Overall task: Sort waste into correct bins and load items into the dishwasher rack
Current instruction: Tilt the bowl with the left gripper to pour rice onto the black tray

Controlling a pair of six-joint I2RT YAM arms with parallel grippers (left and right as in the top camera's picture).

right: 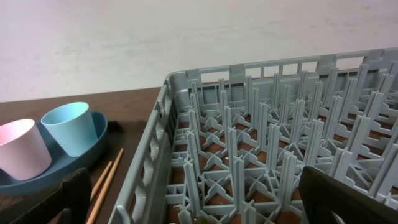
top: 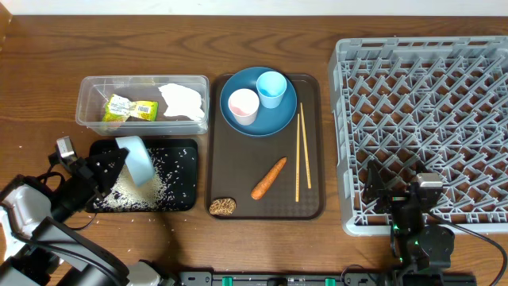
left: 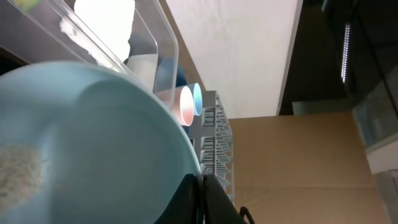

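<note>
L claw (top: 113,167): closed, pinching rim of pale blue-white bowl (top: 136,159). Bowl is tipped on its side above the black tray (top: 187,148), mouth facing back toward the claw, base pointing away and up-frame. L wrist view looks straight into the bowl; pale patch low on the inner wall, prob. rice not yet shed. Directly below: loose rice grains (top: 131,192) spread over the tray, thickest under the bowl, a few strays on the worktop (top: 48,48) beside the tray's near-left corner. Just behind the tray: clear tub (top: 86,102) w/ white napkin (top: 181,102) + yellow-green wrapper (top: 131,109). Key relation: dishwasher rack (top: 421,119) lies well off to the R of the L claw, across the whole brown serving tray (top: 238,171), so the bowl must cross that tray to be racked. On the tray: blue plate (top: 278,121) carrying pink cup (top: 243,105) + light-blue cup (top: 271,87); chopsticks (top: 300,151), long axis front-to-back; carrot (top: 269,178) diagonal; biscuit piece (top: 223,206) at near edge. R claw (top: 399,193): jaws wide apart, empty, at the rack's near-left corner, so R arm is much nearer the rack and nearer the chopsticks. Judgement: finish tipping first, then carry or hand over; carrot + biscuit unsorted.
</note>
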